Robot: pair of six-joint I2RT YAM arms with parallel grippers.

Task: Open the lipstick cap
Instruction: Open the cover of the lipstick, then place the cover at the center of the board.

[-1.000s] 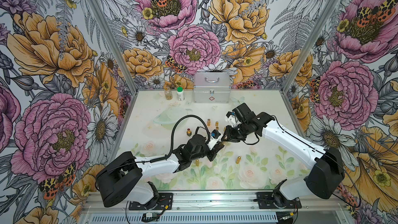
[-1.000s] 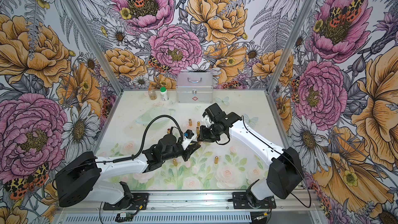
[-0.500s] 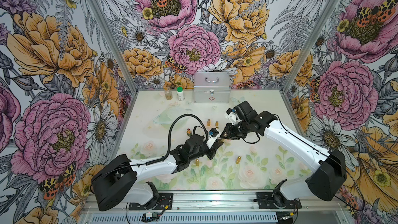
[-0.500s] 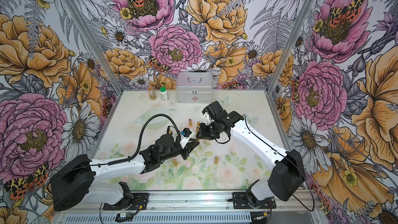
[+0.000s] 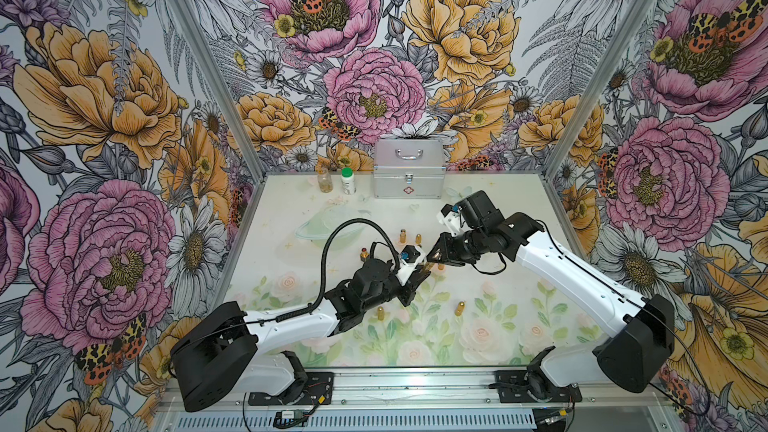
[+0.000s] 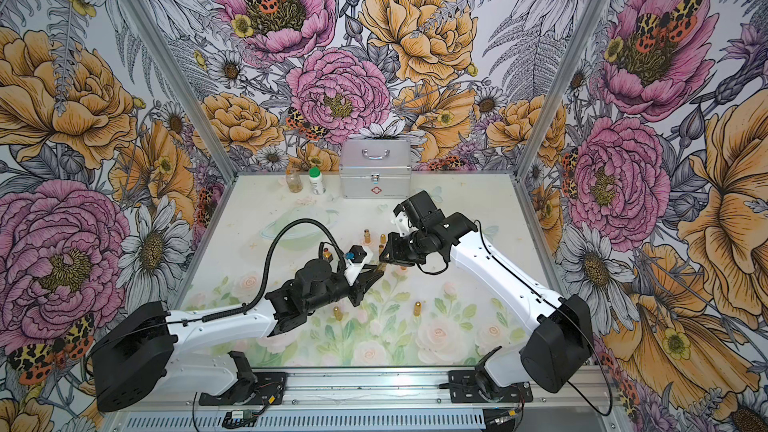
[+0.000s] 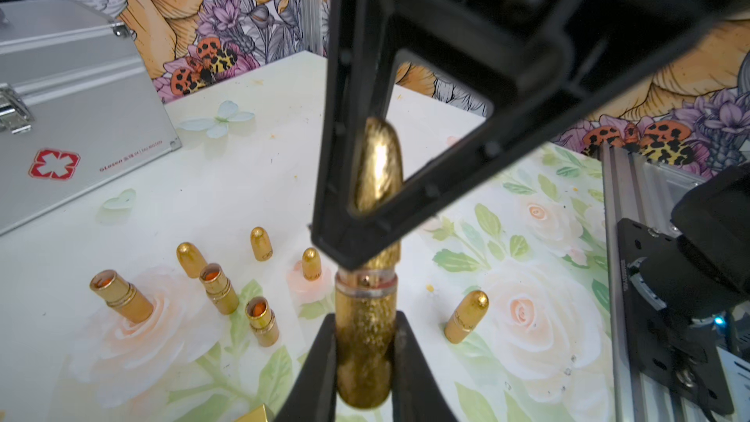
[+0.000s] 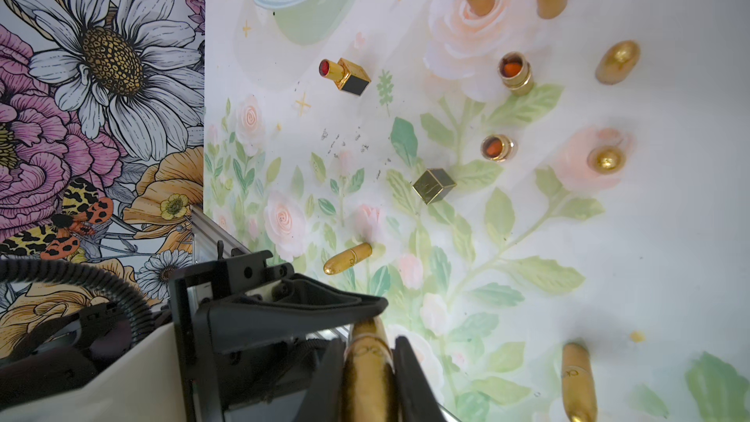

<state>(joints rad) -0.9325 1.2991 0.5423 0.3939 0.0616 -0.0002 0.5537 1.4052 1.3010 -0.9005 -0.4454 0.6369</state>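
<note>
The pale flower-printed table [image 5: 291, 209] is lying between walls [image 5: 104, 118] of big painted flowers. At the back, a glass jar [image 5: 324, 182], a white bottle [image 5: 348, 180] and a silver case [image 5: 409, 168] are standing. Open gold tubes [image 7: 121, 296] and loose caps [image 7: 466, 316] are sitting around. The left gripper [image 5: 419, 275] is clamping the lipstick [image 7: 364, 338] body above the table's middle; the right gripper [image 5: 433, 258] is squeezing its cap [image 7: 379, 164], partly hiding it. Compared with a second ago, both are a little higher.

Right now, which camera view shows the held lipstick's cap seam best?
The left wrist view: the seam is close, sharp and unobstructed. The right wrist view shows the lipstick with its seam hidden; in both top views the lipstick is a tiny glint.
</note>
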